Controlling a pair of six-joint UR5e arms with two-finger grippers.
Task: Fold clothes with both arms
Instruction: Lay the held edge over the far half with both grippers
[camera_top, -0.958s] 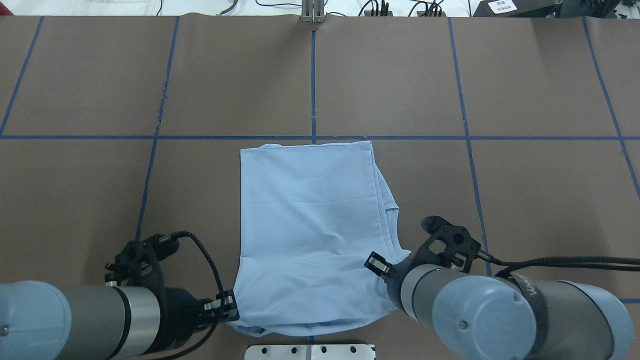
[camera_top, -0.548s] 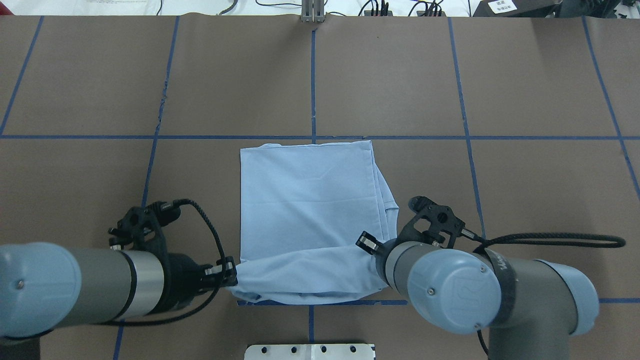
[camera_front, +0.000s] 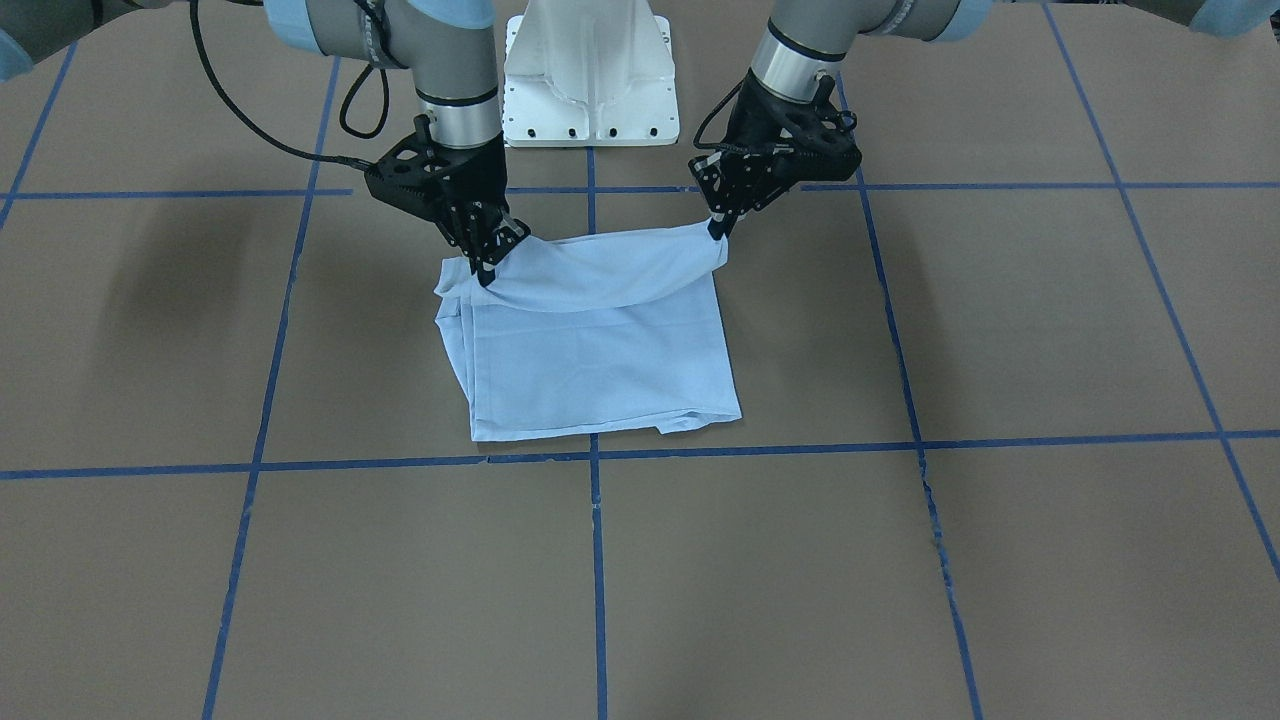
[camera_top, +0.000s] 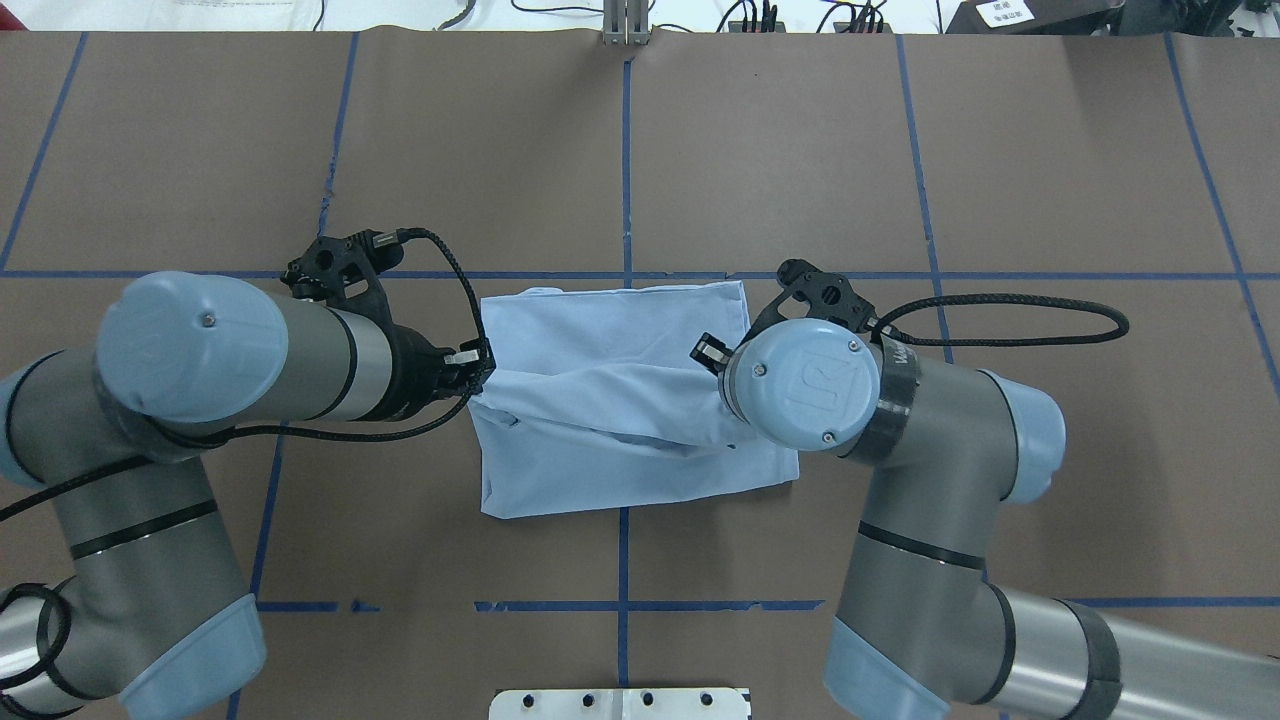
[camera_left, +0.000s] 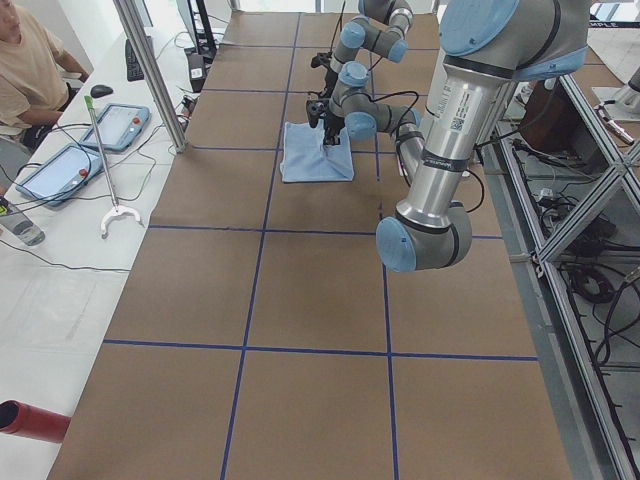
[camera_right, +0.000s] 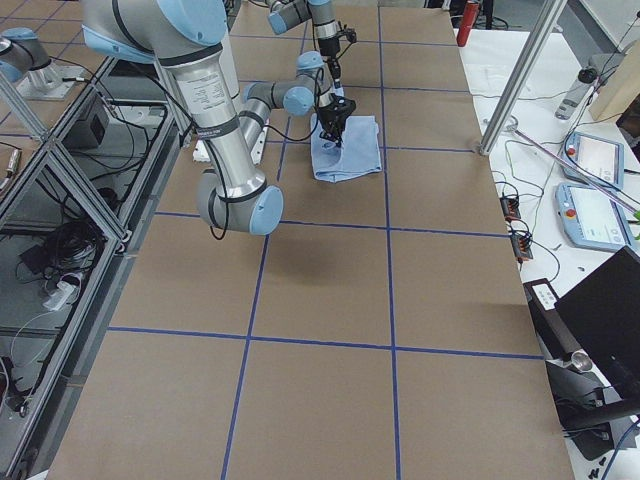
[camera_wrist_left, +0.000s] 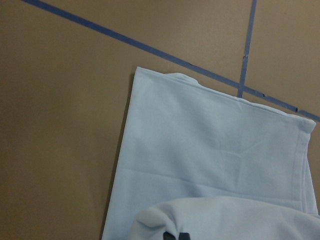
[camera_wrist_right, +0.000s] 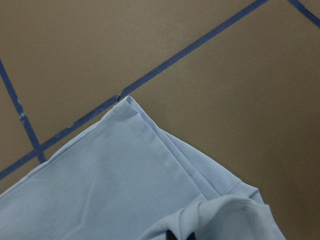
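T-shirt (camera_top: 610, 330): light blue, folded, lying near the middle of the bench (camera_top: 1050, 180). The edge nearest the robot is lifted and hangs between the two arms.
Left end effector (camera_top: 483, 368): pinches the left corner of the lifted edge.
Right end effector (camera_front: 489, 272): pinches the right corner.
Tape line (camera_top: 900, 275): blue, just beside the far edge of the T-shirt.

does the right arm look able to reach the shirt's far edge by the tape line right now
Likely yes: the right gripper, shut on a T-shirt corner, has only flat cloth between it and that edge.
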